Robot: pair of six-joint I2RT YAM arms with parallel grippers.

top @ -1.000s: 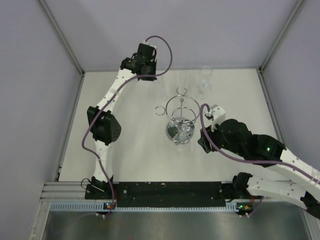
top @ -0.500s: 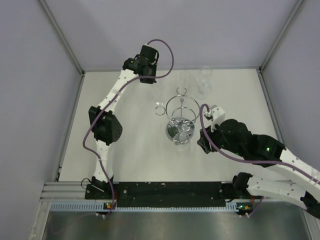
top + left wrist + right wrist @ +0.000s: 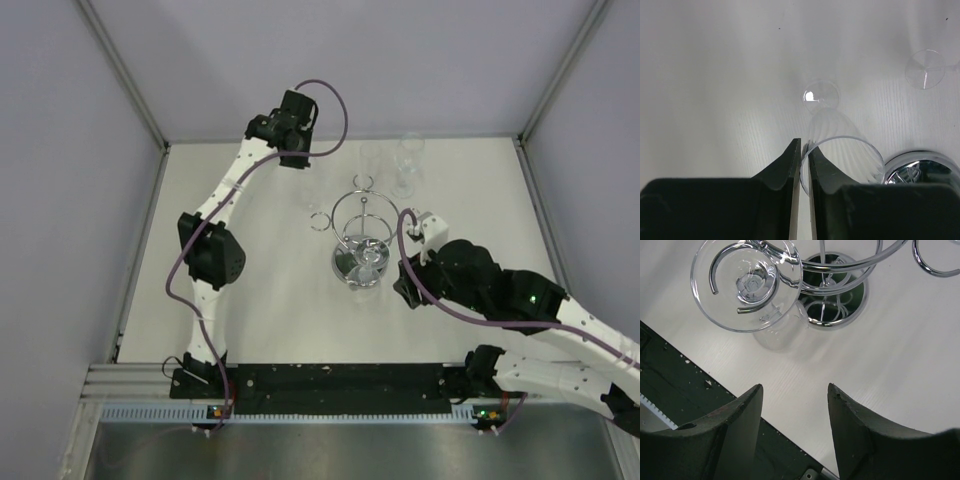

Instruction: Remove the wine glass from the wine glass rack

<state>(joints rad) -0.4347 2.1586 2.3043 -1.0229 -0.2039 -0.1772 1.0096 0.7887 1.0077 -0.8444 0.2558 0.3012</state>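
rack: wine glass rack (image 3: 860, 302) stands mid-counter (image 3: 260, 300) | target: wine glass (image 3: 747, 285) hangs bowl-down, foot in a near loop | right fingers (image 3: 735, 430) spread, empty, just short of it | left fingers (image 3: 782, 172) a slit apart at a standing glass (image 3: 840, 145) rim, seemingly pinching, cannot tell | far glasses (image 3: 405, 165) faint, hard to make out

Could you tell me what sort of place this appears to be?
Probably a robotics lab test cell: left arm and right arm bolted to a rail at the edge of a white table, plain walls closing it in, and only a wine glass rack and wine glasses on it.
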